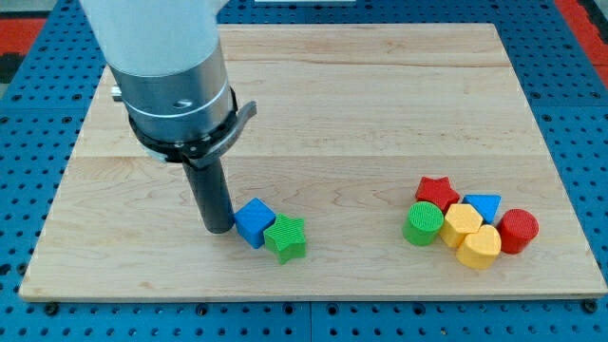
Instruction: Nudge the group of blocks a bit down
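My tip (218, 228) rests on the board at the lower middle-left, touching the left side of a blue cube (253, 221). A green star (286, 237) sits against the cube's lower right. A group of several blocks lies at the lower right: a red star (437, 191), a blue triangle (484, 206), a green cylinder (424, 223), a yellow hexagon (463, 223), a yellow block (479, 247) and a red cylinder (519, 231). They touch one another. My tip is far to the left of that group.
The wooden board (313, 104) lies on a blue pegboard surface. The arm's grey and white body (176, 76) hangs over the board's upper left. The group sits close to the board's bottom and right edges.
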Robot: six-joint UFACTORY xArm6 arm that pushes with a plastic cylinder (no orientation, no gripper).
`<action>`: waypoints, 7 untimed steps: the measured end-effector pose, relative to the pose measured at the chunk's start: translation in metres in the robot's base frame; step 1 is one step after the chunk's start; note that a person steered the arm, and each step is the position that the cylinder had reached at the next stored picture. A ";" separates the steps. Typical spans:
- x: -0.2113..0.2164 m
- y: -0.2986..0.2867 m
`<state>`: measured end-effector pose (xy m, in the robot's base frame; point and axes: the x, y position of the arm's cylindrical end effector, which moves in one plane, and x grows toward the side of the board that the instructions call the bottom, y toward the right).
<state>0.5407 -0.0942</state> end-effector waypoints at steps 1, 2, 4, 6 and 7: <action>-0.026 0.000; -0.050 0.000; -0.089 0.003; -0.115 0.017; -0.115 0.017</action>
<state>0.4260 -0.0770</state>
